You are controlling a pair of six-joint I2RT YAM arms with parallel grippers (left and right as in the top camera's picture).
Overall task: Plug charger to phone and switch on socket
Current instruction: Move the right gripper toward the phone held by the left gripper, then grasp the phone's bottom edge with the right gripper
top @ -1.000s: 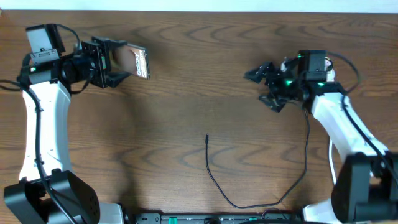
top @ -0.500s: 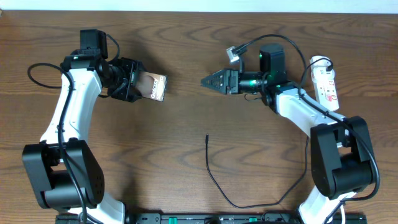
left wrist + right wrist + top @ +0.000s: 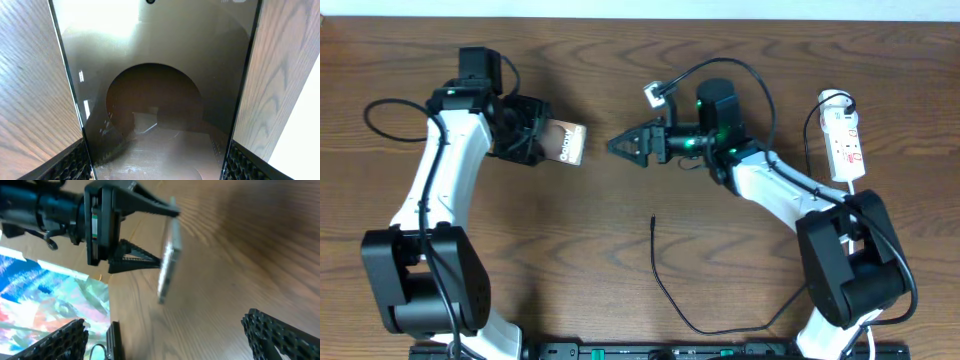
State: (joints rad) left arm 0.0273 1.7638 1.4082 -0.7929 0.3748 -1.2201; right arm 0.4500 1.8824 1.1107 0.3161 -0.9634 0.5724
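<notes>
The phone, a dark slab with a brown oval and white text, is held off the table in my left gripper, which is shut on it. It fills the left wrist view between the two fingers. My right gripper is open and empty, pointing left at the phone with a short gap between them. In the right wrist view the phone shows edge-on ahead of the open fingers. The charger's thin black cable lies on the table, plug tip free. The white socket strip lies at the far right.
The brown wooden table runs to a pale back edge. The socket's white cord runs from the strip toward the front edge. A black rail runs along the front edge. The left arm's black cable loops at the far left.
My right gripper has moved left across the table, from near the socket to just right of the phone. My left gripper has kept hold of the phone and lowered it toward the table.
</notes>
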